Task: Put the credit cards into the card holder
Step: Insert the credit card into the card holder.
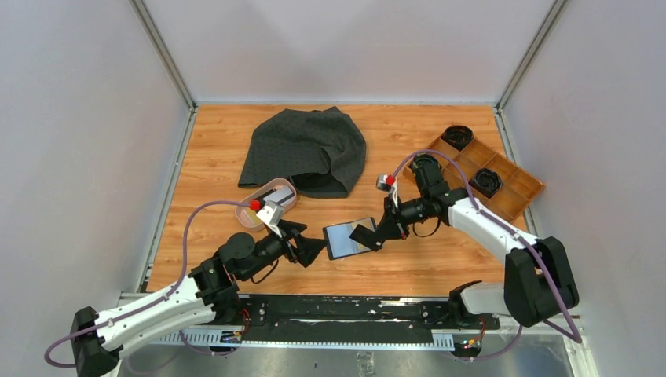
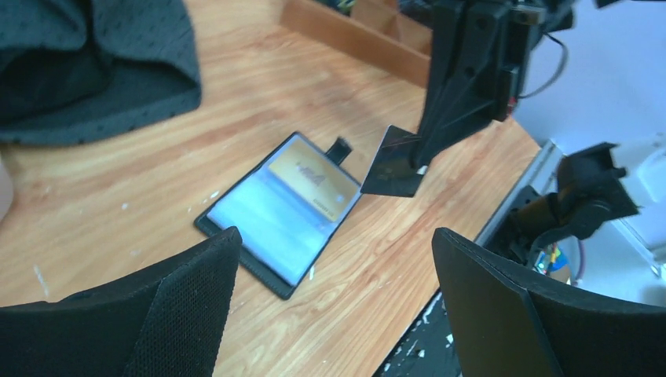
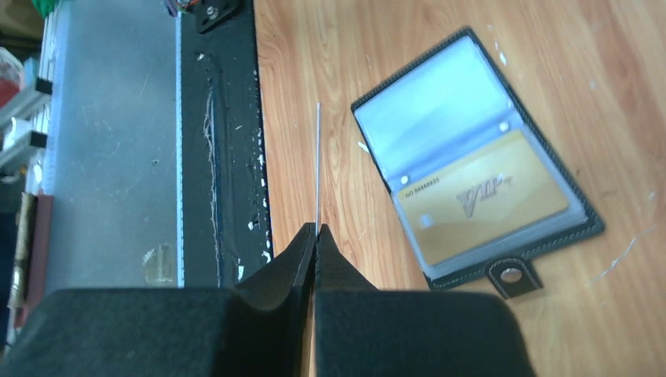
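Your right gripper (image 3: 316, 232) pinches a dark card (image 3: 317, 165) on edge; the open card holder (image 3: 432, 118) lies flat just to its left. Your left gripper (image 2: 334, 243) hangs spread wide nearby.

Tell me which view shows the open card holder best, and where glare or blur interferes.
Top external: evenly lit, sharp, but the card holder is small. Left wrist: a pale sheen washes out its near pocket. Right wrist: clearest, print on the gold card is readable, though the dark card in the right gripper shows only edge-on.
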`<state>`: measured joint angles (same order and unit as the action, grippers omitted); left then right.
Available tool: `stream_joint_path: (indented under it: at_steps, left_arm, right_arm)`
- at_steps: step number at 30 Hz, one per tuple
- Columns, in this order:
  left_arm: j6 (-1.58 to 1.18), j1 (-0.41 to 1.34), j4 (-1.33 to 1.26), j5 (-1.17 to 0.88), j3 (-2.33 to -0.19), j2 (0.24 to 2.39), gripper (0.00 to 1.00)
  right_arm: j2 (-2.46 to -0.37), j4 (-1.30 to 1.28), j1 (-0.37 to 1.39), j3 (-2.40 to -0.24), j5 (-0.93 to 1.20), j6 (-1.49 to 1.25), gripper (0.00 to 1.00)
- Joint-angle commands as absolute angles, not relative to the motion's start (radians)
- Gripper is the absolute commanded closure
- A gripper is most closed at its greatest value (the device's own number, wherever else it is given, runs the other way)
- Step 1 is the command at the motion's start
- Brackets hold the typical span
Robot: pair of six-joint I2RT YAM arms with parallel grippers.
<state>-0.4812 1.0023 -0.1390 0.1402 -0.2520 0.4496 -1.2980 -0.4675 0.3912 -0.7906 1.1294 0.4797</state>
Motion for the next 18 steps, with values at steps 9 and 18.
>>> stream_joint_path:
  at_steps: [9,18]
  left_arm:
    - [-0.650,0.963,-0.168,0.274,-0.231,0.643,0.05]
    - [-0.691,0.963,-0.199,0.279,-0.206,0.681,0.05]
  right_arm:
    - [-1.368,-0.104,0.374,-0.667,1.048,-0.075,1.00]
    - [-1.436,-0.071,0.376,-0.659,1.055,-0.153,1.00]
